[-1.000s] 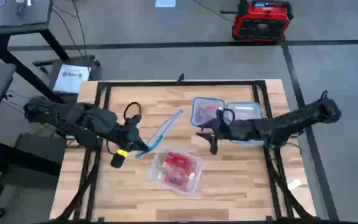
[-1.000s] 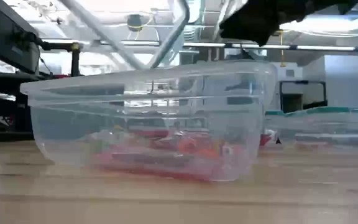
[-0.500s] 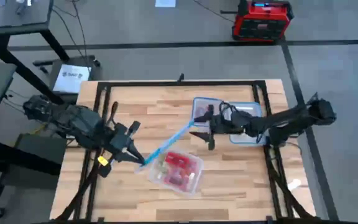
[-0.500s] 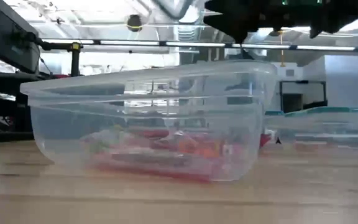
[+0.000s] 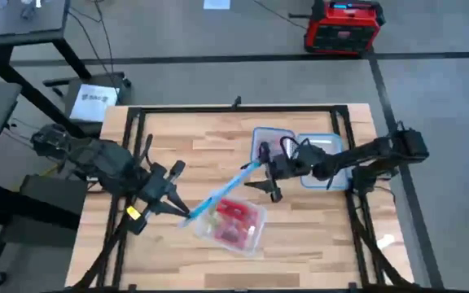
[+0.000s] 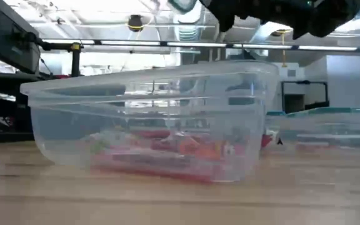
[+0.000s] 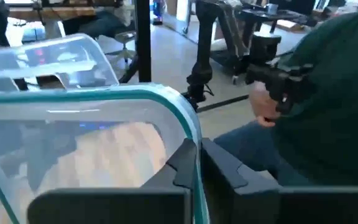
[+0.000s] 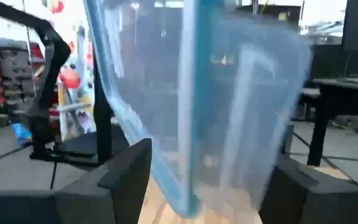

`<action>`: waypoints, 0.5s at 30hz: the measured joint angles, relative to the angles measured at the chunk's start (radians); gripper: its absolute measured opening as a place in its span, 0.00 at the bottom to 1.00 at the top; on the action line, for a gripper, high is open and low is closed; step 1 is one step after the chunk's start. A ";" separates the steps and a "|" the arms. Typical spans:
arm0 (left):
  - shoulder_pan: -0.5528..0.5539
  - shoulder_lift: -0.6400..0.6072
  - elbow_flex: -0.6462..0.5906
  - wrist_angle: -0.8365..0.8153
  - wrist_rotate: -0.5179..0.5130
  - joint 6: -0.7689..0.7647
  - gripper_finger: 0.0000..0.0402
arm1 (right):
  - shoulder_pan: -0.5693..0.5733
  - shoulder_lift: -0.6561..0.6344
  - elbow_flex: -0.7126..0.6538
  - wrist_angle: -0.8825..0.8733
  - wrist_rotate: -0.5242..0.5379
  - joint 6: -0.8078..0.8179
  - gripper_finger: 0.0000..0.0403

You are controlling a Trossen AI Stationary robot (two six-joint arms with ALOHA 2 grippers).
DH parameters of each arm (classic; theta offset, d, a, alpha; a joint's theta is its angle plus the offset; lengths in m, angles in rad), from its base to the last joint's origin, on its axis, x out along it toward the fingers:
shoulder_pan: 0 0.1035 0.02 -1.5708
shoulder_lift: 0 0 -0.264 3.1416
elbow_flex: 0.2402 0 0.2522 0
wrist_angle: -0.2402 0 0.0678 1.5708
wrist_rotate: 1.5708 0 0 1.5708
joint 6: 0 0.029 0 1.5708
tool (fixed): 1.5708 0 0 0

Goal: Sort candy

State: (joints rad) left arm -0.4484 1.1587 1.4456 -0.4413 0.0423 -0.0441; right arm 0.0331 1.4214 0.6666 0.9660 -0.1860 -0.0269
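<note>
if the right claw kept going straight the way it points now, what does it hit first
Most likely the clear lid with the teal rim. The right claw is open, and the lid stands on edge between its fingers in the right wrist view, with its other end pinched by the left claw. Depth is uncertain.

Robotics lab / workshop. Wood-slat table [image 5: 177,138] in a black metal frame sits on bare grey concrete floor [image 5: 218,41] w/ dark tape lines. Red-black power unit [image 5: 342,24] on floor at far side; grey bench [image 5: 19,20] far left, cables trailing nearby. Low view: open ceiling w/ strip lights [image 6: 105,15], black equipment rack [image 6: 5,37] on left. Left wrist view: more arm stands [image 7: 201,56] on concrete, monitors beyond, a seated person in dark green top [image 7: 334,106].
</note>
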 joint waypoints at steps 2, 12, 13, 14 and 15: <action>0.000 0.000 0.000 -0.023 -0.021 -0.003 0.00 | 0.011 -0.017 0.000 0.000 -0.014 0.000 0.56; 0.000 0.000 -0.001 -0.017 -0.110 -0.003 0.00 | 0.053 -0.085 0.000 -0.181 0.001 -0.060 0.06; 0.000 -0.001 -0.001 -0.016 -0.126 -0.003 0.00 | 0.058 -0.086 0.000 -0.197 0.015 -0.047 0.05; 0.001 -0.001 -0.001 -0.016 -0.138 -0.003 0.00 | 0.064 -0.087 -0.001 -0.203 0.030 -0.022 0.05; 0.003 -0.002 -0.001 -0.016 -0.148 -0.003 0.00 | 0.070 -0.087 -0.001 -0.207 0.044 0.006 0.05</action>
State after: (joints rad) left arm -0.4454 1.1572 1.4445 -0.4576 -0.1059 -0.0468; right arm 0.1028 1.3342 0.6659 0.7593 -0.1425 -0.0212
